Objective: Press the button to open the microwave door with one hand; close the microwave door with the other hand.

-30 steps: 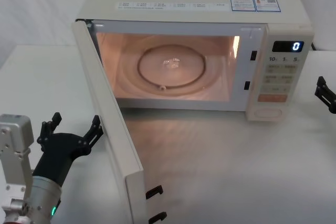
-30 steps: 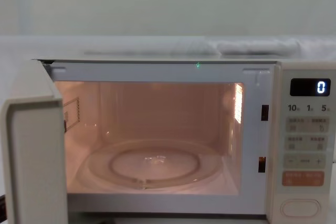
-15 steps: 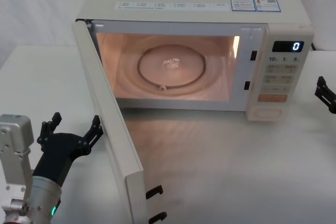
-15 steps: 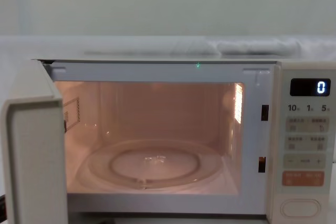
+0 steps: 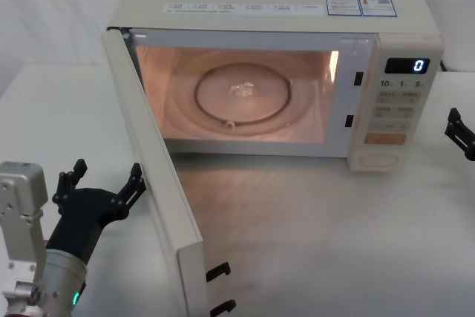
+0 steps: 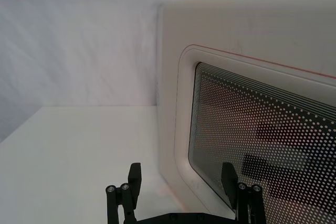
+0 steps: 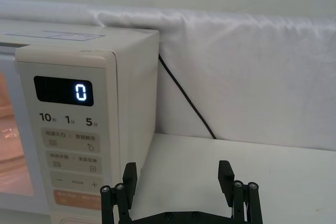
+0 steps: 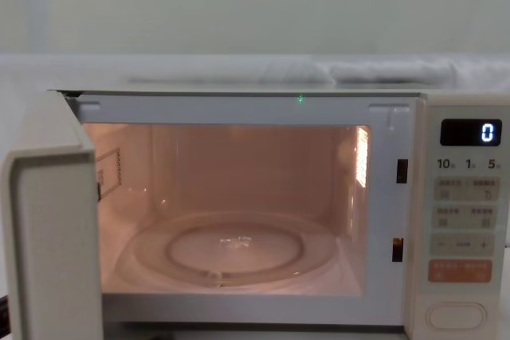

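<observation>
Cream microwave door (image 5: pixel 152 183) stands swung wide open on its left hinge, free edge pointing toward the robot, two black latch hooks (image 5: pixel 219 287) showing at that edge. Cavity lit orange; glass turntable (image 5: pixel 241 94) inside w/ nothing on it. In chest view the door (image 8: pixel 52 236) covers the left part of the opening, edge-on.

L gripper (image 5: pixel 100 183) hovers over the white counter (image 5: pixel 44 109) just left of the door's outer face, near the free edge; fingers spread wide, nothing between them. Right-hand fingertip is close to the door panel, contact cannot be told. Silver wrist below it w/ green light (image 5: pixel 74 298). L wrist view: fingers (image 6: pixel 134 179) apart, door's dotted dark window (image 6: pixel 262 135) w/ thin pink outline directly ahead, nothing in between.

R gripper (image 5: pixel 460 133) at far right of head view, beside the microwave's right side, well apart from the control panel; from R wrist view (image 7: pixel 178 182) its fingers are spread, empty. Same view: display (image 7: pixel 64 92) reads 0, small printed keys below, orange key (image 7: pixel 76 199) near bottom edge, black power cord (image 7: pixel 186 100) running down the white backdrop behind.

Button (image 5: pixel 378 159), cream oblong, sits at bottom of the control panel under the orange key (image 5: pixel 386 139); also seen in chest view (image 8: pixel 456 316). Nothing touching it.
</observation>
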You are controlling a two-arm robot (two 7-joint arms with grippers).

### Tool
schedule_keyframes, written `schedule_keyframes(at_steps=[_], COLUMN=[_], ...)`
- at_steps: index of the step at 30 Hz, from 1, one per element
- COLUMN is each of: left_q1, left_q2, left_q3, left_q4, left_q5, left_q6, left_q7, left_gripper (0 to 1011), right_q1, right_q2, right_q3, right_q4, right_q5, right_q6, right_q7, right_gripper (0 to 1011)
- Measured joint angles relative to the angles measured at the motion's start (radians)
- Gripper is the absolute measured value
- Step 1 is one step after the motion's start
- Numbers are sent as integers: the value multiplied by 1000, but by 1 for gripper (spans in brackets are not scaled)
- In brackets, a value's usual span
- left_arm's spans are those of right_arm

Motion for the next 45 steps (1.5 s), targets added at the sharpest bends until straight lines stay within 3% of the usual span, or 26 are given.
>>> schedule_keyframes(at_steps=[3, 8, 12, 17, 21, 36, 45], left_q1=[0, 0, 0, 0, 0, 0, 0], left_q2=[0, 0, 0, 0, 0, 0, 0], left_q3=[0, 0, 0, 0, 0, 0, 0], left_q4=[0, 0, 0, 0, 0, 0, 0], left_q5=[0, 0, 0, 0, 0, 0, 0], left_q6=[0, 0, 0, 0, 0, 0, 0], left_q7=[0, 0, 0, 0, 0, 0, 0], left_gripper=[1001, 918, 767, 679, 504, 23, 0], right_q1=[0, 0, 0, 0, 0, 0, 0], right_q2=[0, 0, 0, 0, 0, 0, 0], right_q3=[0, 0, 0, 0, 0, 0, 0], right_q4=[0, 0, 0, 0, 0, 0, 0], right_q5=[0, 0, 0, 0, 0, 0, 0], right_q6=[0, 0, 0, 0, 0, 0, 0], right_q7=[0, 0, 0, 0, 0, 0, 0], right_gripper=[1002, 1002, 1002, 1002, 1002, 1002, 1002])
